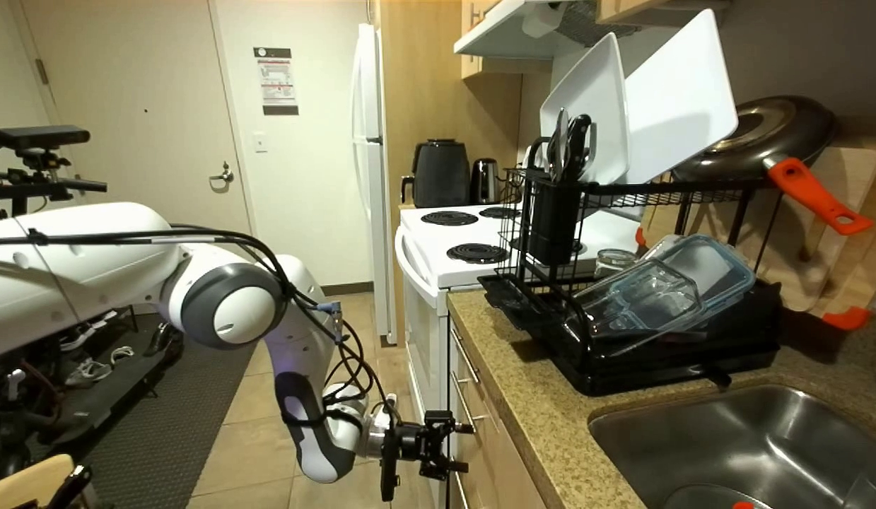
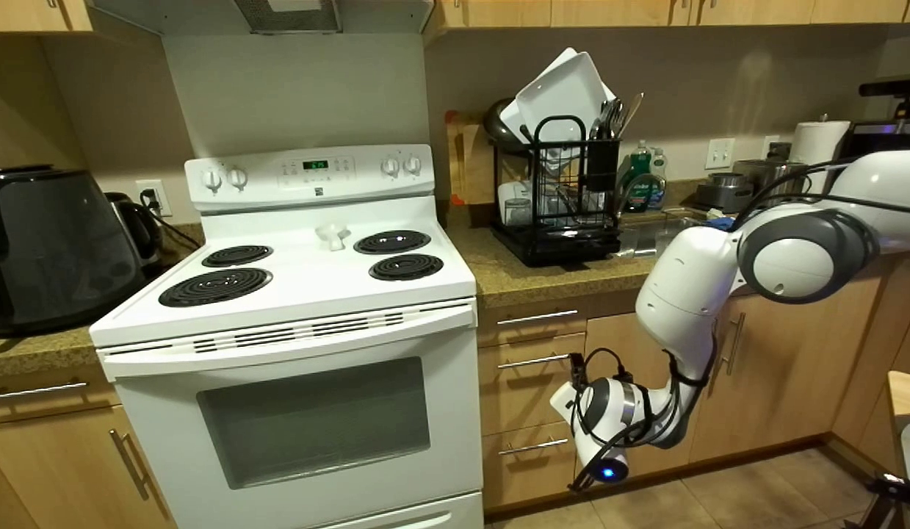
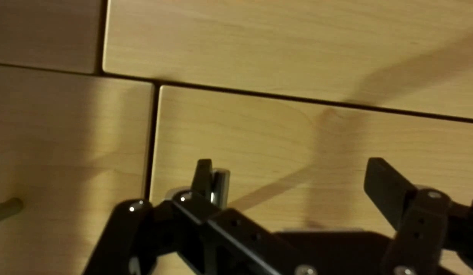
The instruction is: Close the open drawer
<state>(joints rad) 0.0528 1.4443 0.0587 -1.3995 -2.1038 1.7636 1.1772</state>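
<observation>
One white stove [image 2: 315, 290] adjoins the counter [image 1: 501, 367], where a black dish rack [image 1: 650, 369] carries white rectangular dishware [image 1: 594, 102] and an orange-handled pan [image 1: 798, 127] on top, clear containers [image 1: 653, 300] below, and utensils [image 1: 579, 141] standing in a side caddy [image 1: 553, 223]. Under the counter, just beside the stove, I see three stacked drawers [image 2: 526, 397], fronts facing outward, long axes level; which is open I cannot tell from here. The hand [image 3: 289, 163] faces them, its fingers [image 3: 387, 187] spread well apart, and a bar handle [image 3: 222, 187] shows just beside one; whether they touch is unclear.
</observation>
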